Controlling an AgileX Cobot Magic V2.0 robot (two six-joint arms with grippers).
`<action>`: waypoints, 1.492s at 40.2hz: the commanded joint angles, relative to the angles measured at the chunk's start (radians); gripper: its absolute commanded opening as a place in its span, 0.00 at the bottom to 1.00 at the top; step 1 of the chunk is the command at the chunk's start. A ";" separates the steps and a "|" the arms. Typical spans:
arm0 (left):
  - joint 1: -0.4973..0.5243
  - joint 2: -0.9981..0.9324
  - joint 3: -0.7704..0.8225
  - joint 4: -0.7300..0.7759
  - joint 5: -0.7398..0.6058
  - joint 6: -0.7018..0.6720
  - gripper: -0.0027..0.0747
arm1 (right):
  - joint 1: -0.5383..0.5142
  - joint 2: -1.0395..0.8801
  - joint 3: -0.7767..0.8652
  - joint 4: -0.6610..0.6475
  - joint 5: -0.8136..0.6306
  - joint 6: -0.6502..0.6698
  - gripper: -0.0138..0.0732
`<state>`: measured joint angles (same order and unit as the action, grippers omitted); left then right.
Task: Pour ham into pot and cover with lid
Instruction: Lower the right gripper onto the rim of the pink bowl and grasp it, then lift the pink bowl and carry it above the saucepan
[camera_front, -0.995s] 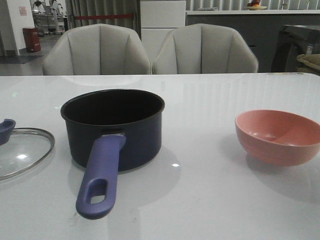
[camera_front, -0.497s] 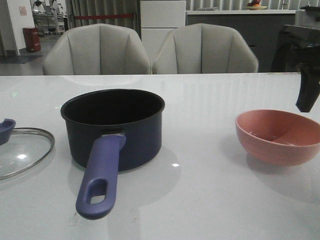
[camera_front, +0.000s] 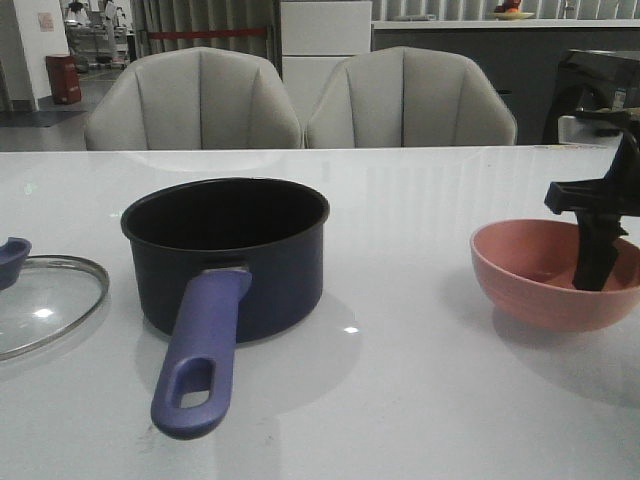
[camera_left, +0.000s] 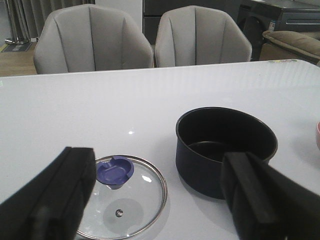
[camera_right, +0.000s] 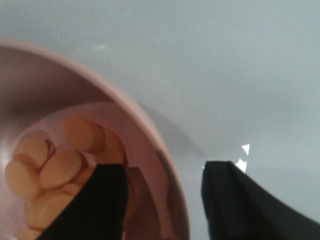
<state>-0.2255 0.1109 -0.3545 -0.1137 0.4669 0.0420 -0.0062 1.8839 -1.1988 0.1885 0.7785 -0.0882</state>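
Risking a tipped bowl (camera_front: 555, 275) and spilled ham (camera_right: 60, 167) if closing unevenly on the thin rim, or slipping on lifting.

Lying flat at far left, well apart from any finger: lid (camera_front: 45, 300), knob up. Standing empty mid-table, handle pointing near: pot (camera_front: 228, 255). Hanging back behind lid and pot, jaws spread wide, holding nothing: left gripper (camera_left: 160, 200). Straddling the bowl's wall at right, one finger inside beside the ham, one outside, jaws apart, not yet pinching: right gripper (camera_right: 162, 200).
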 joint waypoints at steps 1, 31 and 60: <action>-0.008 0.011 -0.027 -0.005 -0.076 -0.001 0.76 | -0.008 -0.033 -0.032 0.072 -0.032 -0.055 0.42; -0.008 0.011 -0.027 -0.005 -0.076 -0.001 0.76 | 0.295 -0.300 -0.201 0.046 -0.003 -0.112 0.32; -0.008 0.011 -0.027 -0.005 -0.076 -0.001 0.76 | 0.563 -0.205 -0.360 -0.148 -0.164 0.074 0.32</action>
<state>-0.2255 0.1109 -0.3545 -0.1137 0.4669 0.0420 0.5465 1.7183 -1.5193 0.0753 0.7075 -0.0299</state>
